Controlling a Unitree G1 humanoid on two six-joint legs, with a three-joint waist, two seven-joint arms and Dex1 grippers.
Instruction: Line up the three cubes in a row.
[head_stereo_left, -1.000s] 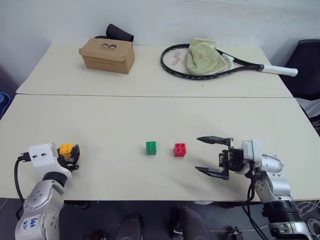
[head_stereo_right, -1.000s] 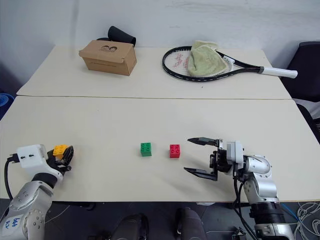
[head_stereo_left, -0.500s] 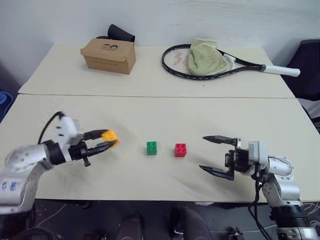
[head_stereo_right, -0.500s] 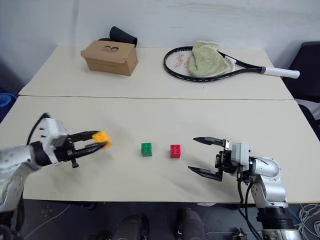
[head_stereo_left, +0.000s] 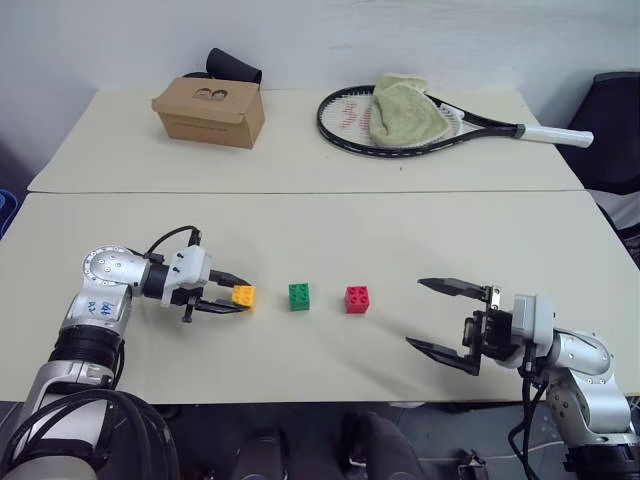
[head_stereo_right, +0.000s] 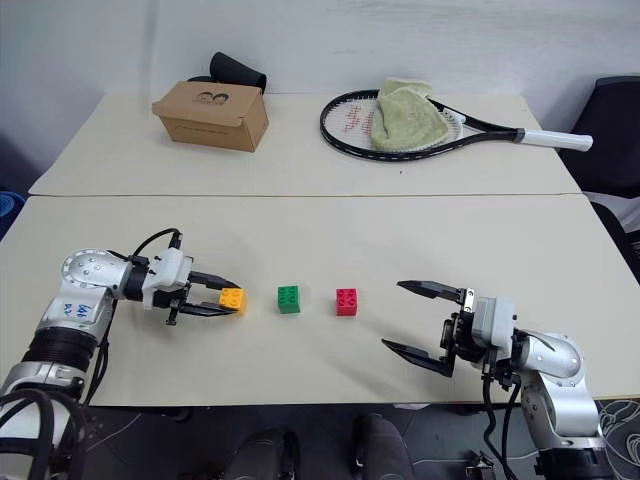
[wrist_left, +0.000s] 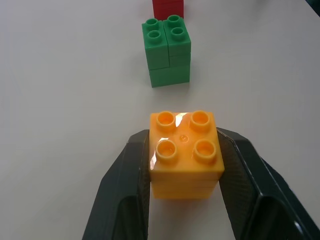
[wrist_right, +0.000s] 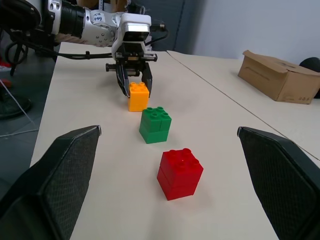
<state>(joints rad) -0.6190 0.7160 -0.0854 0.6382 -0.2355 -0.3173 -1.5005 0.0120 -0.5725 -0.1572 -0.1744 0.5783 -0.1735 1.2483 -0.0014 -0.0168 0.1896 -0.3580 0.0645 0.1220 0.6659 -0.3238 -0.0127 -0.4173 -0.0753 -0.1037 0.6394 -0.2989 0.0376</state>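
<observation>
Left wrist view: studded yellow-orange cube upright.

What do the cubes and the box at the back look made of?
Orange cube, green cube and red cube: likely moulded plastic, given the glossy faces and crisp studs. Box: brown cardboard, matte with folded flaps.
</observation>
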